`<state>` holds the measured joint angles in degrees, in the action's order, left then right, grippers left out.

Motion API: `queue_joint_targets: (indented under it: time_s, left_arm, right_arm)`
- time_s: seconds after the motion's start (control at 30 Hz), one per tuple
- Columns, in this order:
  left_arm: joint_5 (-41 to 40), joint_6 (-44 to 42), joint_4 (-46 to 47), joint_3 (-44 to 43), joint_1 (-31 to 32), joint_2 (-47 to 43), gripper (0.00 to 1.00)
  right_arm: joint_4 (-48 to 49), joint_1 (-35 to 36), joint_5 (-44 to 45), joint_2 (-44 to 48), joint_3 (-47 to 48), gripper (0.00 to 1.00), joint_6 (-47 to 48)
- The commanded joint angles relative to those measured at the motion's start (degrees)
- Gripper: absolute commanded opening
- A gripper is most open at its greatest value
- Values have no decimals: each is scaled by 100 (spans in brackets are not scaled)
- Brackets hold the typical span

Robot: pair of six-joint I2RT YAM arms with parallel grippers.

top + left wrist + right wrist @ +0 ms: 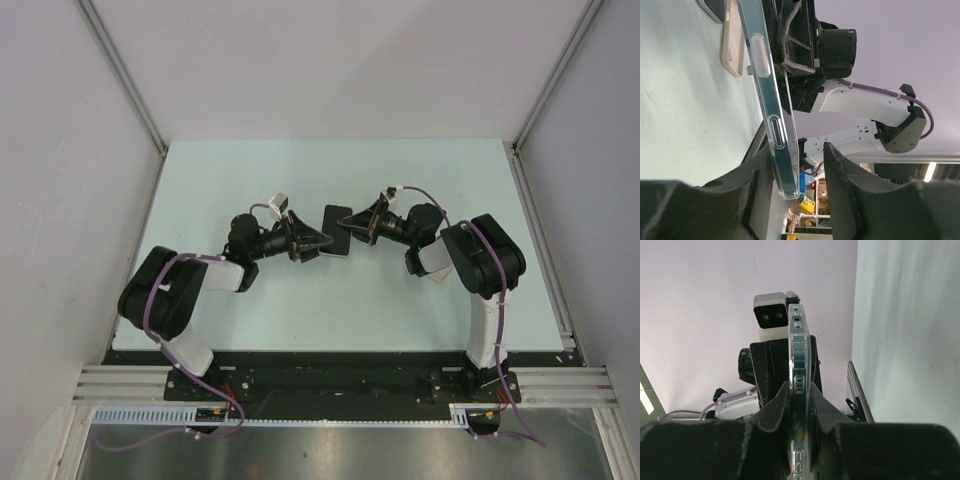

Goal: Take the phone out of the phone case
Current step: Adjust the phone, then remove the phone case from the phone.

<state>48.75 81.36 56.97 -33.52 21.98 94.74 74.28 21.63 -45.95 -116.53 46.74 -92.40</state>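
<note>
The phone (337, 230) sits inside its clear phone case (771, 115) and is held up flat above the middle of the table, between the two arms. My right gripper (800, 387) is shut on the cased phone, both pads pressed against its flat faces. From the other side, my left gripper (797, 148) straddles the free end of the case. One of its fingers (760, 175) lies against the case, and a gap shows between the case and the other finger. In the top view the left gripper (322, 243) and right gripper (352, 232) meet at the phone.
The pale green table (330, 300) is bounded by metal rails at the sides and by grey walls. Both arm bases (330, 385) sit at the near edge. The right arm's white link (865, 105) shows in the background of the left wrist view.
</note>
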Motion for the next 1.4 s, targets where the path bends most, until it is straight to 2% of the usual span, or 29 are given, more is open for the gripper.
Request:
queue_joint_targets:
  time_s: [0.0,0.17,0.23,0.27,0.3,0.4,0.7,0.73,0.8,0.83,0.87,0.9,0.93,0.97,1.0,1.1,1.37]
  left_arm:
    - [205,477,1220,-76,140,10,44]
    - [170,258,790,-128,140,-69,37]
    - [170,-75,178,-207,158,-148,43]
    - [152,-242,-96,-330,166,-192,47]
    - [39,-757,-881,-453,210,-367,51]
    - [-85,-1035,-1328,-568,219,-482,47]
    - [-173,-868,-1127,-726,351,-210,27]
    - [-121,-955,-1144,-796,369,-184,21]
    - [-42,-973,-1188,-841,421,-193,16]
    - [-15,-982,-1171,-841,430,-219,10]
    - [-6,-973,-1162,-841,439,-254,8]
    - [20,-982,-1162,-841,430,-289,6]
    - [55,-999,-1162,-849,439,-315,1]
    - [82,-1000,-1162,-858,430,-350,0]
    - [99,-991,-1153,-867,430,-360,0]
    - [170,-964,-1013,-911,430,-386,0]
    - [275,-894,-881,-937,413,-570,0]
  right_arm:
    - [1555,78,-10,60,90,0,117]
    - [1161,87,-28,156,81,0,345]
    - [853,122,-19,279,90,0,696]
    - [407,140,-1,437,81,0,880]
    - [-363,175,103,647,89,0,1456]
    - [-896,175,209,912,90,0,1874]
    - [-547,289,122,781,107,0,1655]
    - [-390,324,70,755,107,0,1472]
    - [275,333,-97,650,107,0,1138]
    - [471,299,-133,632,98,2,832]
    - [630,272,-168,614,98,5,707]
    - [840,237,-177,614,107,14,619]
    - [903,211,-151,631,98,20,487]
    - [947,141,-90,658,107,26,443]
    - [930,105,-63,684,98,41,425]
    - [869,-9,77,833,98,52,390]
    - [1168,-238,649,983,11,50,-68]
